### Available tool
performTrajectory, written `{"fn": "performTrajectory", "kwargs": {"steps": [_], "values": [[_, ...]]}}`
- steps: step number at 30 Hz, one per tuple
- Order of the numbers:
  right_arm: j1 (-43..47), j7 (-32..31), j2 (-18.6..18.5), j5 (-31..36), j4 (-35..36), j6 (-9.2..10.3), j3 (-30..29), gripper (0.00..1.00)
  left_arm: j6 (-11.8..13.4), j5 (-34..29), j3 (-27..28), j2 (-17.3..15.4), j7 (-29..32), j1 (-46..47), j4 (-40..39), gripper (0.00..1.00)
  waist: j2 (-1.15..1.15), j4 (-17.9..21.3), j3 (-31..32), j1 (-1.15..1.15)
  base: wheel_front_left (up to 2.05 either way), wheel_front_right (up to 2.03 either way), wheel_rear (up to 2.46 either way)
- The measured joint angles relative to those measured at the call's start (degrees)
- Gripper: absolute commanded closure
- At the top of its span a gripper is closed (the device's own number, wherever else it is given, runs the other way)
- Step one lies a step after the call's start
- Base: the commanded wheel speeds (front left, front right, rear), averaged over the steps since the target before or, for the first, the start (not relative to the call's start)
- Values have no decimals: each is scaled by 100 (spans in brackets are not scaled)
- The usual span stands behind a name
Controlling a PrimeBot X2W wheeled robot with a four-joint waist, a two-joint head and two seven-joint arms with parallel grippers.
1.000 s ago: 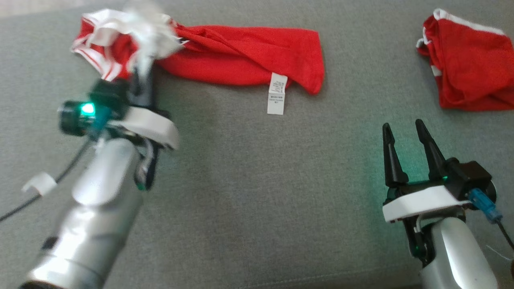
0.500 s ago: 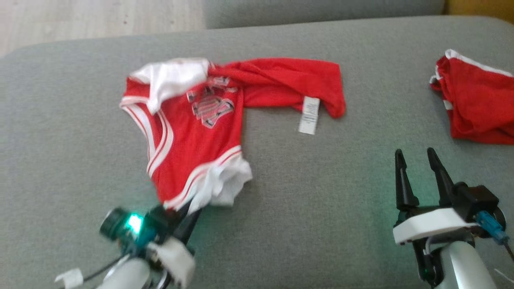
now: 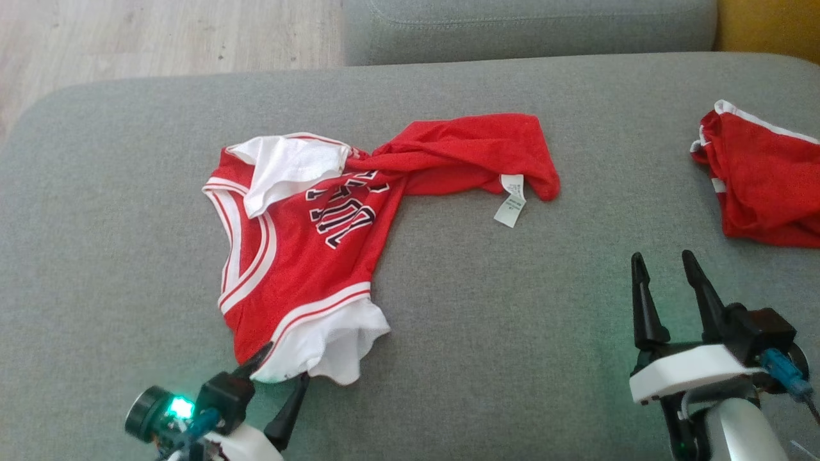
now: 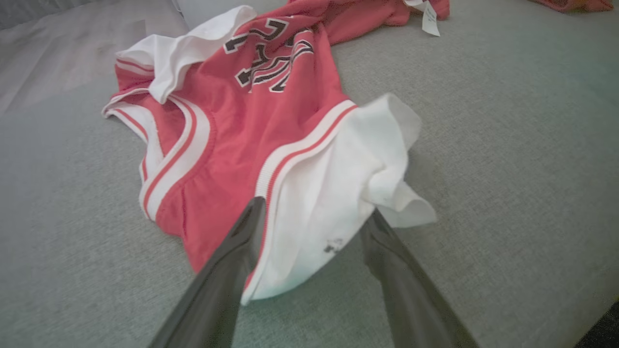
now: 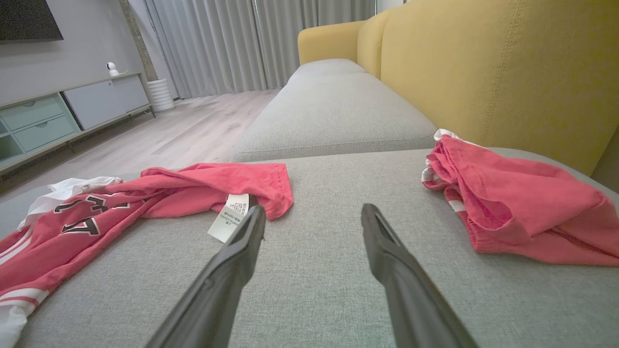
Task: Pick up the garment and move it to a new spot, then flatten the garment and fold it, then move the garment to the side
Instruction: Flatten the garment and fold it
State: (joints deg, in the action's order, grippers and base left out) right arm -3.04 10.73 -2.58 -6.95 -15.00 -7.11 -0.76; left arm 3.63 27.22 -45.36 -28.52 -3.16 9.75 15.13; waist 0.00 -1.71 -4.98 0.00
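Two grippers, both with fingers apart: my left gripper [image 4: 314, 208] straddles the white hem [image 4: 333, 183] of the red jersey [image 3: 301, 256], which lies twisted and half spread on the grey sofa cushion [image 3: 487, 320], my right gripper [image 3: 661, 256] hovers empty well apart, and this light, limp cloth looks best pinched at its hem corners.

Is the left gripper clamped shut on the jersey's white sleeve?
No: the left gripper has its fingers apart, with the white sleeve of the jersey lying loose between them.
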Motion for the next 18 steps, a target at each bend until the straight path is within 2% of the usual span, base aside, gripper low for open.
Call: {"fn": "performTrajectory", "kwargs": {"steps": [11, 18], "values": [[39, 0, 0, -2, -4, 0, -63, 0, 352, 245, 414, -5, -344, -206, -285, 0, 0, -116, 260, 0, 0, 0, 0], [41, -14, 0, -1, 59, 0, -38, 0, 572, 345, 650, 96, -328, 185, -605, 0, 0, -100, 170, 0, 0, 0, 0]]}}
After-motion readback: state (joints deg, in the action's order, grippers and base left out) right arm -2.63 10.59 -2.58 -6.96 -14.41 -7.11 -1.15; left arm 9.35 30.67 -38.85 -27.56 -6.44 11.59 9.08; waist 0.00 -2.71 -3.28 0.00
